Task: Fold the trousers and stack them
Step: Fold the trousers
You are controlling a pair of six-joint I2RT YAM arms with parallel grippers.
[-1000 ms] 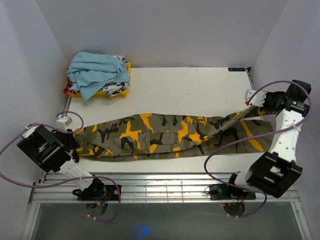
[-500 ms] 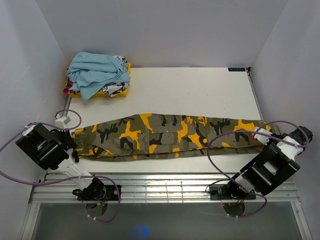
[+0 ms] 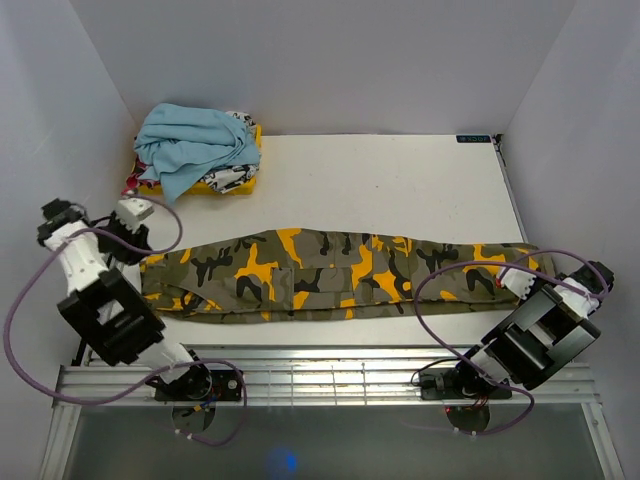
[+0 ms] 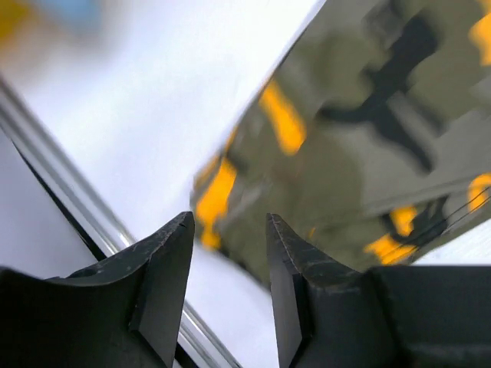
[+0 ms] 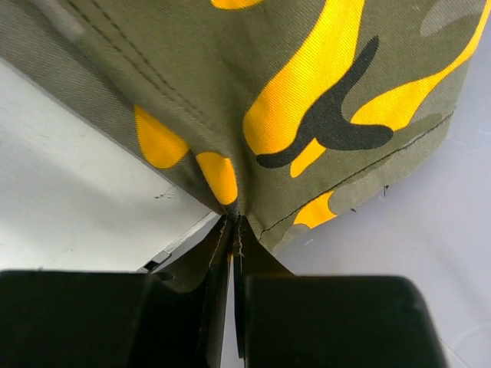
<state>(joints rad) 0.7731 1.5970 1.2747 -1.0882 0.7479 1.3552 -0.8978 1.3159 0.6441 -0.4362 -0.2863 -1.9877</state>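
White table (image 3: 400, 180) is carrying the trousers (image 3: 330, 275), stretched out full length.
Right gripper (image 5: 234, 230) is clamping their end, seemingly tensioning them flat; left gripper (image 4: 229, 230) is hovering parted, cloth just ahead.

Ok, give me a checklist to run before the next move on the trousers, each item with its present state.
1. Grip: the right gripper is shut on one end of the olive, yellow and black camouflage-print fabric trousers: ok.
2. Both fabric layers caught in that grip: cannot tell.
3. Free hand: the left gripper is open, with nothing between its fingers: ok.
4. Other end of the trousers held: not ok, the left gripper hovers above it.
5. Trousers stretched lengthwise on the white table: ok.
6. The light blue crumpled garment lies apart from the trousers: ok.
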